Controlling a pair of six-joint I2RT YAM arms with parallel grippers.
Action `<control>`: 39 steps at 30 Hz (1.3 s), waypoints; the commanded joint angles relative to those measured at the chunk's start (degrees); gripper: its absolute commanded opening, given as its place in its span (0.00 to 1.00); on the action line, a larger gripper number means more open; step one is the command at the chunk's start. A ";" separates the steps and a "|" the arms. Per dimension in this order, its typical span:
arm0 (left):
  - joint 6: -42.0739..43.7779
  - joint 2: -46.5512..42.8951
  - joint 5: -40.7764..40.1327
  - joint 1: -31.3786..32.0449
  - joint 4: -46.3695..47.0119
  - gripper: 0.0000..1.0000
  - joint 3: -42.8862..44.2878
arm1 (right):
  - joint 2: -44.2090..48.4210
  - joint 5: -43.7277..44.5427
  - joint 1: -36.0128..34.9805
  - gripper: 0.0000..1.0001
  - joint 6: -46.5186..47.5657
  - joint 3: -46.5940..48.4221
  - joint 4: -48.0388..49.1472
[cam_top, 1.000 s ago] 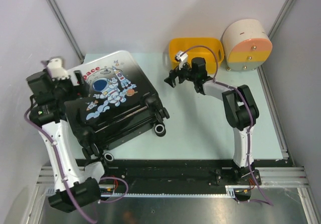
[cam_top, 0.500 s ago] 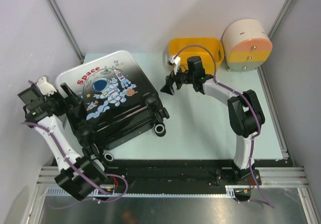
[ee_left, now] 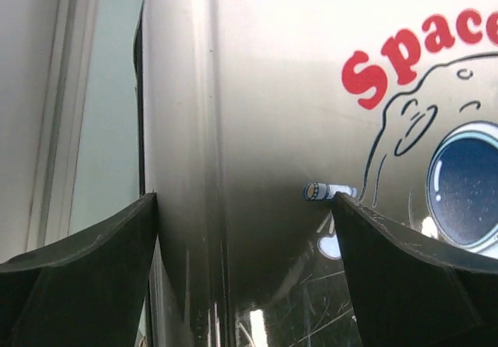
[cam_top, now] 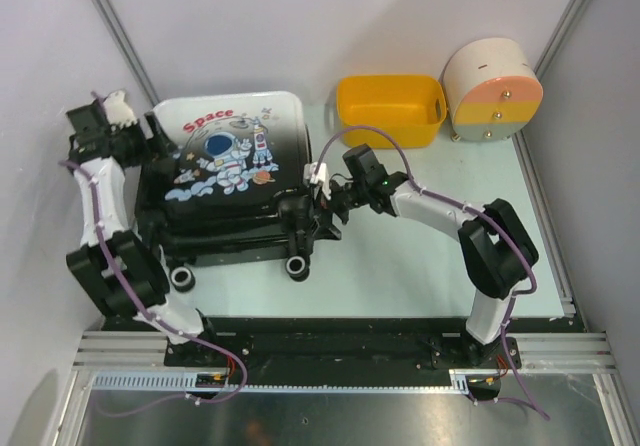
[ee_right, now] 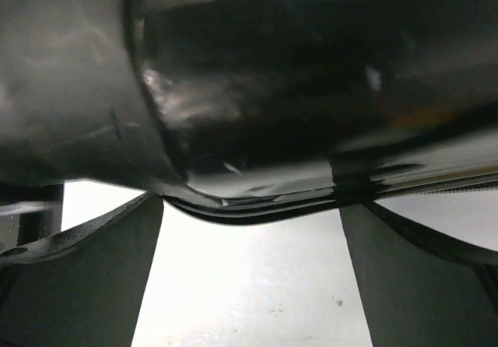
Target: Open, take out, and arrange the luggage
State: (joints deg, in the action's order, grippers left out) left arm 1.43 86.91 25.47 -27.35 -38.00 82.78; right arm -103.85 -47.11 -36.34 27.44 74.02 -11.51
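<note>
Nearest to me, the suitcase's [cam_top: 225,181] two black wheels [cam_top: 297,266] are pointing toward my bases. The suitcase is lying on the pale green surface [cam_top: 420,256] with its astronaut print [cam_top: 228,156] facing up, and its black end is nearest me while its white end is farthest.

I am holding my right pincer [cam_top: 318,198] against the suitcase's right side, at the black end, just above the right-hand wheel. Its fingers [ee_right: 85,277] are standing wide apart and gripping nothing. In the right wrist view the glossy black shell is filling the space just above them, a seam is running along its lower edge, and the bare surface is showing beneath.

Farther along, I am reaching my left pincer [ee_left: 245,207] to the suitcase's far left corner, where the shell is turning white. It is also spread wide, with one finger [ee_left: 78,269] off the suitcase's left edge and the other over the print beside the red word "Space" [ee_left: 424,47]. I cannot tell whether either finger is touching the shell.

Beyond the suitcase, off its far right corner and only slightly apart from it, a yellow basket [cam_top: 390,108] is sitting. A round cream-and-orange box [cam_top: 492,91] is standing just beside the basket, on the side away from the suitcase.
</note>
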 commanded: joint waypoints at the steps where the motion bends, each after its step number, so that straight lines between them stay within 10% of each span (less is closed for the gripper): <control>1: 3.83 9.21 12.23 12.13 -0.59 0.88 4.40 | 3.04 -1.94 -9.18 1.00 3.32 -1.25 0.07; 10: 8.23 11.62 14.16 16.72 -0.58 0.95 5.63 | -0.11 5.70 -21.93 1.00 0.25 0.77 18.07; 21: 11.05 -6.81 13.90 17.42 -0.59 0.97 2.41 | -7.77 14.41 -29.93 1.00 -6.42 11.94 25.23; 29: 8.42 -20.28 12.32 18.74 -0.50 0.96 -6.40 | 6.72 18.19 -21.68 0.96 -18.88 1.85 15.11; 39: 1.56 -27.67 13.02 18.74 -0.41 0.95 -10.01 | 3.67 27.61 -15.79 0.68 -27.18 -7.66 31.17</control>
State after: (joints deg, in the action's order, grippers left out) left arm 7.42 62.24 36.91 -8.54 -38.24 73.69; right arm -97.08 -21.74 -52.03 3.64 67.31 11.51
